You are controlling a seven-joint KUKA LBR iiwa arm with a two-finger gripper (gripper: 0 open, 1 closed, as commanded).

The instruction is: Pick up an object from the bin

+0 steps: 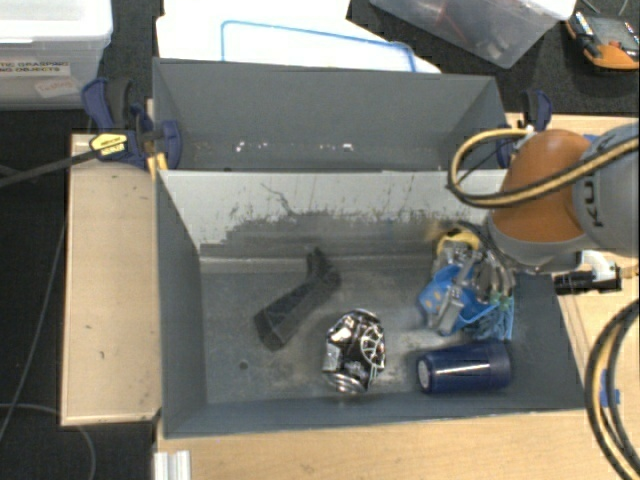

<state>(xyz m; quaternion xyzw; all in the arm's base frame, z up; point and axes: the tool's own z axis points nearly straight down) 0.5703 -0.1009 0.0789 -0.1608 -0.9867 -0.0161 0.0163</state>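
While low over the crumpled blue thing (440, 298) at right, hand (488, 290), grip unclear.

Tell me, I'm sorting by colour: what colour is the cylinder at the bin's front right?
The cylinder is dark blue, clearest in the camera view.

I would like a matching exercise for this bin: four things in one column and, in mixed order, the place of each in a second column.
1. black bent piece
2. crumpled black and silver can
3. dark blue cylinder
4. light blue and yellow thing

A. lower right of the bin
B. right side, just beneath the arm
C. left of the middle
D. lower middle

Pairs: 1-C, 2-D, 3-A, 4-B.
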